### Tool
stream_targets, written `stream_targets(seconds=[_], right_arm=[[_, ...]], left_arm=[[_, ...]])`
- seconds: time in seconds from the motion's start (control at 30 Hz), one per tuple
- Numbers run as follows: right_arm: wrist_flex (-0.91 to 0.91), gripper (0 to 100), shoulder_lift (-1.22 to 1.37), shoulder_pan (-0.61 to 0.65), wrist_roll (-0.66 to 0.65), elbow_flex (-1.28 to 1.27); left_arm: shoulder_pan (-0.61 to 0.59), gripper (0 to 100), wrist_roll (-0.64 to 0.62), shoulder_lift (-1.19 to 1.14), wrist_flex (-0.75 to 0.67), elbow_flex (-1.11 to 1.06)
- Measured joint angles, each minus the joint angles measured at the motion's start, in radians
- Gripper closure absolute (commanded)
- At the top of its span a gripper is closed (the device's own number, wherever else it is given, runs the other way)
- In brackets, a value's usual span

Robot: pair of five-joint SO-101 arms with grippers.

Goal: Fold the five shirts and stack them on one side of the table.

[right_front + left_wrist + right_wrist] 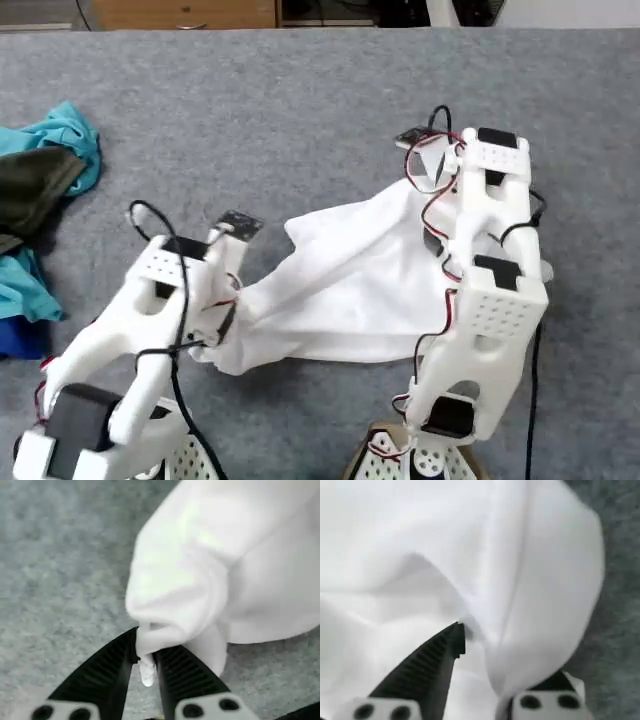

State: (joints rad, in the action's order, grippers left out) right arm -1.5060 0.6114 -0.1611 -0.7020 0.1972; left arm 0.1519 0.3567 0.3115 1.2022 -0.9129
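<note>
Grey table [300, 90]: white shirt [420, 540] half-covers right pincer [481, 647].

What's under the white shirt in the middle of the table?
Grey table shows all around the white shirt. Directly beneath, the cloth covers everything, so nothing else can be confirmed there.

On my feed the white shirt [350, 290] reads as soft, matt cloth, smooth between loose creases. The tabletop [250, 100] wears a rough, grey, felt-like covering. I see the left arm's fingers [112, 667] as black ribbed plastic, and the arm shells [492, 322] as matt white plastic.
</note>
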Motion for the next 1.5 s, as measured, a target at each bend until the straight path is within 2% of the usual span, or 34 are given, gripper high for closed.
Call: stream_targets(seconds=[0.1,0.27,0.37,0.6,0.83,0.97,1.13,1.2,1.37,1.5], right_arm=[[-0.087,99.6,-0.006,0.005,-0.005,-0.002],[-0.212,99.6,-0.155,0.003,-0.074,-0.061],[-0.222,99.6,-0.305,0.003,-0.115,-0.192],[-0.213,99.6,-0.707,0.005,-0.203,-0.672],[-0.247,99.6,-1.054,0.115,-0.215,-0.914],[-0.249,97.4,-1.168,0.141,-0.256,-0.927],[-0.249,76.5,-1.211,0.144,-0.295,-0.878],[-0.252,71.6,-1.211,0.141,-0.295,-0.830],[-0.252,71.4,-1.195,0.098,-0.295,-0.697],[-0.252,71.4,-1.120,0.100,-0.218,-0.546]], left_arm=[[-0.086,98,0.038,0.037,0.000,-0.025],[-0.222,98,0.117,0.066,0.000,-0.025],[-0.269,98,0.155,0.068,0.000,-0.025],[-0.354,98,0.232,0.068,0.000,-0.015],[-0.528,98,0.362,0.068,0.005,0.040],[-0.615,98,0.442,0.068,0.006,0.058],[-0.729,98,0.554,0.068,0.006,0.074],[-0.766,98,0.617,0.068,0.006,0.074],[-0.819,98,0.807,0.068,0.095,0.092],[-0.822,98,0.842,0.068,0.121,0.100]])
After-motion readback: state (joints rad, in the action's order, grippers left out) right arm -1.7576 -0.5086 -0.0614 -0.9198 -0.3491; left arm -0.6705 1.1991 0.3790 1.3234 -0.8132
